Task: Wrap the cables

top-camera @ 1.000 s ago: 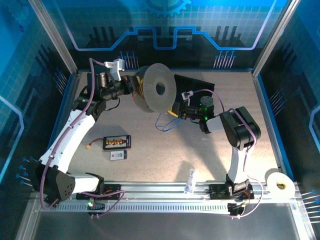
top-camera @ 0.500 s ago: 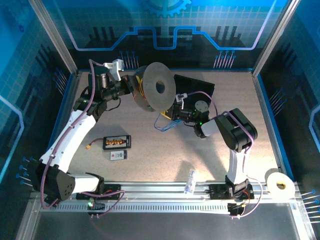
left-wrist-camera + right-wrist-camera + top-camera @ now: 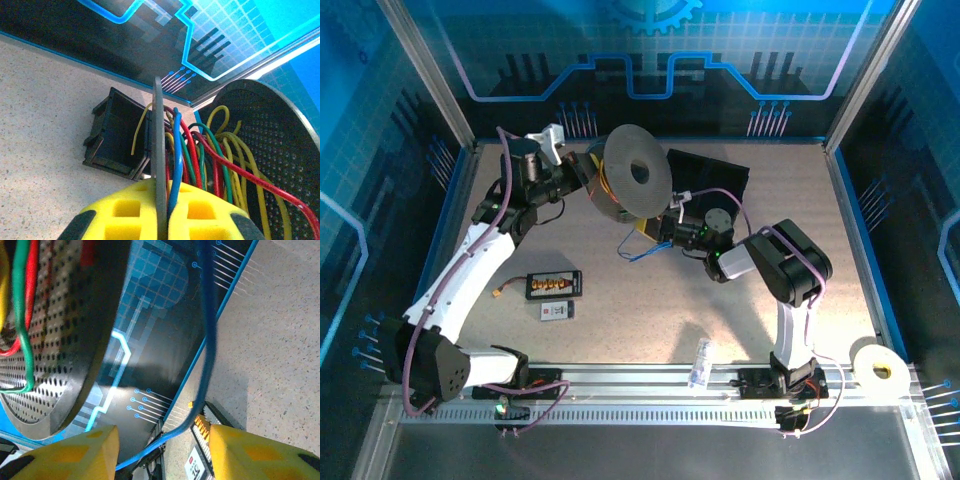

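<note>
Left of the spool (image 3: pixel 638 172), seen from above, the left gripper (image 3: pixel 582 178) meets its rim; the right gripper (image 3: pixel 665 228) sits just below it. Left wrist: jaws clamped on the spool's (image 3: pixel 159 125) edge, a blue cable (image 3: pixel 176 160) alongside — other cables (image 3: pixel 200 155) wound behind. Right wrist: fingers (image 3: pixel 75 452) apart — the blue cable (image 3: pixel 206 340) runs loose between them.

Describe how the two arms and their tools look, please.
The left arm and right arm have white links, black joints and a pale lilac hose alongside. The left tool and right tool have blocky yellow fingers.
</note>
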Tool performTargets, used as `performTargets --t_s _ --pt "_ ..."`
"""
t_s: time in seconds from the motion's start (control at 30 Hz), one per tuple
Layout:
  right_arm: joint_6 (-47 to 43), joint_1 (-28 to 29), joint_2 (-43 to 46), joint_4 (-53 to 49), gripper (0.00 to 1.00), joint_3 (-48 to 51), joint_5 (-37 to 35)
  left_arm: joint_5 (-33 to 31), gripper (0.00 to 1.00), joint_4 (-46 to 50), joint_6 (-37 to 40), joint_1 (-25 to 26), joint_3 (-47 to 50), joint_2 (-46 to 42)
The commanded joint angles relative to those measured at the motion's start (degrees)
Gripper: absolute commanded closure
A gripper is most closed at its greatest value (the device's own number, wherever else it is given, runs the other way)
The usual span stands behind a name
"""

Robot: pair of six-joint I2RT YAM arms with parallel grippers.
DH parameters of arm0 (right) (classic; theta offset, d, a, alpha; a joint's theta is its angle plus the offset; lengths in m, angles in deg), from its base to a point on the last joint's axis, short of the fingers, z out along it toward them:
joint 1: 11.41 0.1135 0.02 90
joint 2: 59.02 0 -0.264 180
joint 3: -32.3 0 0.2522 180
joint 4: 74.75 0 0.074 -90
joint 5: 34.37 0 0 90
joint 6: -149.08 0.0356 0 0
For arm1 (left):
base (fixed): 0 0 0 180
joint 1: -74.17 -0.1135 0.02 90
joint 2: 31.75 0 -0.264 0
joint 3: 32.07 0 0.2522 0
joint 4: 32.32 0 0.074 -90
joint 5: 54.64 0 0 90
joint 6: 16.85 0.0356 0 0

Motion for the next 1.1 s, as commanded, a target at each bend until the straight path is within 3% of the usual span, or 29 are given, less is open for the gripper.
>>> performTargets --t_s 0.0,0.3,1.07 --pt "-0.72 1.23 2.60 2.91 0.50 1.17 -2.65 -1.63 1.00 -9.64 -5.20 0.04 0.37 -3.74" --pt "-1.01 2.12 3.72 2.91 0.55 3.62 -6.38 -3.52 1.00 -13.96 -10.55 -0.22 3.78 -5.65" --pt "-0.36 6.46 3.18 3.00 0.50 1.88 -13.35 -6.25 1.00 -20.03 -18.62 -0.05 11.69 -10.74"
